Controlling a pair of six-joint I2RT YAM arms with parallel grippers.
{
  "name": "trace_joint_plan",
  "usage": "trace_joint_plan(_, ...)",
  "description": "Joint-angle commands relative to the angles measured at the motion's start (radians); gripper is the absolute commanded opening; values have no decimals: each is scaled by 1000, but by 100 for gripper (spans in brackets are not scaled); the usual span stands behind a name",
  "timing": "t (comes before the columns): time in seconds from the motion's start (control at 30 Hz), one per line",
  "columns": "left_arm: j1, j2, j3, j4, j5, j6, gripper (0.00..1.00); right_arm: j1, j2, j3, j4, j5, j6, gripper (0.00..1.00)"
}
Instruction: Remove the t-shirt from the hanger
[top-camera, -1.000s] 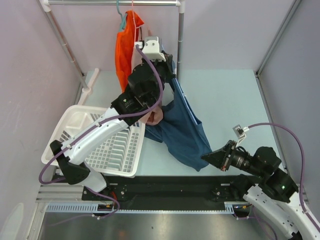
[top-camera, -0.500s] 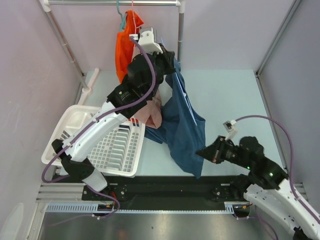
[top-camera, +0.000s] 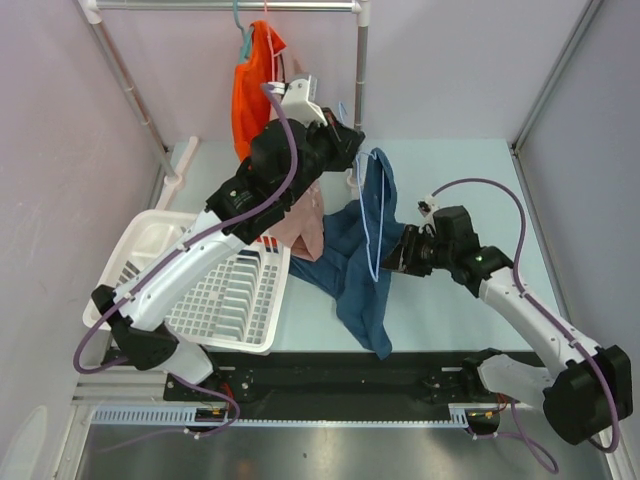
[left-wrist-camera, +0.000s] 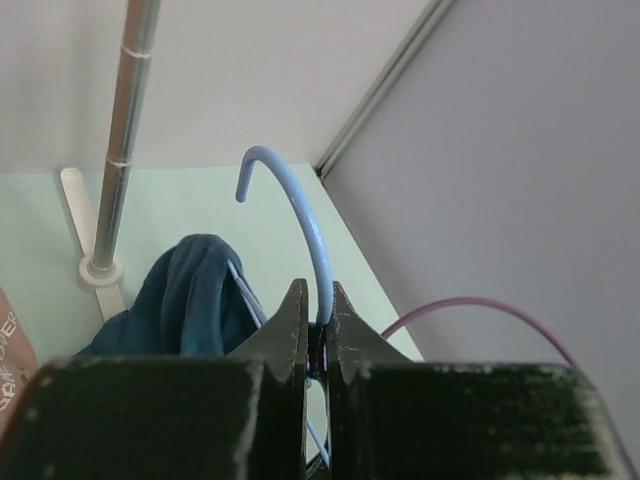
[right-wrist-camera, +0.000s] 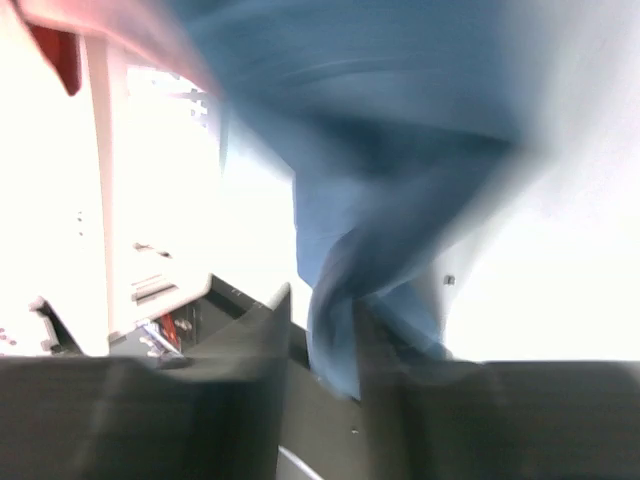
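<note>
The left gripper (left-wrist-camera: 318, 305) is clamped on the stem of the one light blue hanger (left-wrist-camera: 312, 225). The right gripper (right-wrist-camera: 322, 330) has blue cloth between its fingers, but the blur hides if it pinches. The one blue t-shirt (top-camera: 358, 270) hangs from the hanger down to the table (top-camera: 455, 175). Beside it are one pink cloth (top-camera: 305, 228), one white rack (top-camera: 215, 300) and, behind, one orange garment (top-camera: 250, 100).
</note>
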Motion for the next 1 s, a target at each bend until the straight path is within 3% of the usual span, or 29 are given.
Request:
trace_joint_plan(0.0,7,-53,-38,64,94,76,0,3,-51,84,-164,5,-117,50)
trace_joint_plan(0.07,7,-58,-53,64,94,115,0,10,-123,85,-218,38,-126,72)
trace_joint_plan(0.17,7,-58,-64,54,60,156,0,33,-238,95,-349,92,-126,91)
trace_joint_plan(0.27,7,-60,-77,52,23,194,0,55,-324,163,-470,158,-141,98)
trace_joint_plan(0.43,7,-58,-77,34,-17,242,0,81,-348,349,-601,175,-172,100)
trace_joint_plan(0.53,7,-61,-78,21,-32,250,0,105,-322,482,-623,100,-195,100)
trace_joint_plan(0.7,5,-50,-68,3,-29,222,0,182,-273,578,-461,-72,-148,100)
trace_joint_plan(0.9,-4,-61,-99,-32,-61,169,0,391,-175,599,-226,-11,-68,99)
trace_joint_plan(0.97,-7,-81,-125,-20,-75,153,0,491,-104,624,-180,29,-69,93)
